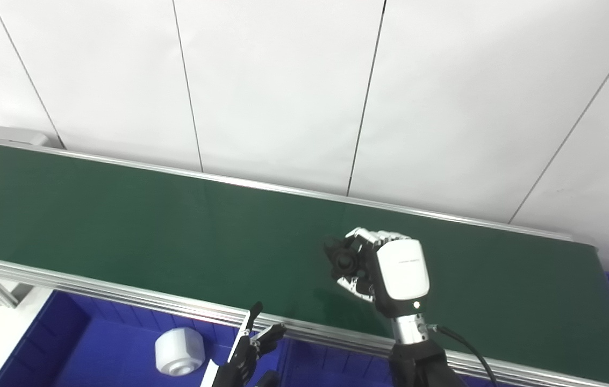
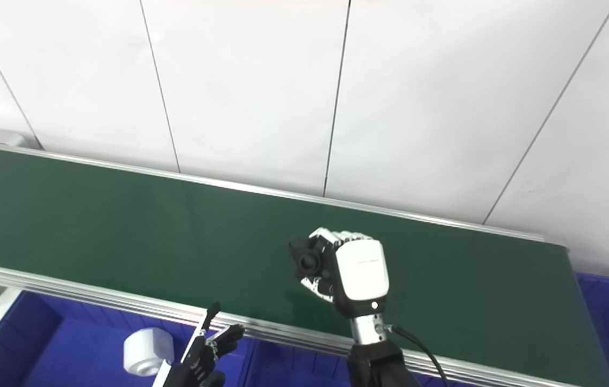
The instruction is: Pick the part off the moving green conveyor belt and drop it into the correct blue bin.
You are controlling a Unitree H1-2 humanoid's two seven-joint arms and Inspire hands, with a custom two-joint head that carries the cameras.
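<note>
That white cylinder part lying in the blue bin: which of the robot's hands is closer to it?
Left. The left hand hovers just right of the white cylinder part in the blue bin; the right hand is farther away over the green conveyor belt, clutching a black part.

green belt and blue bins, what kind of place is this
Probably a factory-style sorting or test cell. A long green conveyor belt with aluminium rails runs along a bare white panelled wall, blue bins sit below its near edge, one holding a white part, and the right hand grips a black part.
</note>
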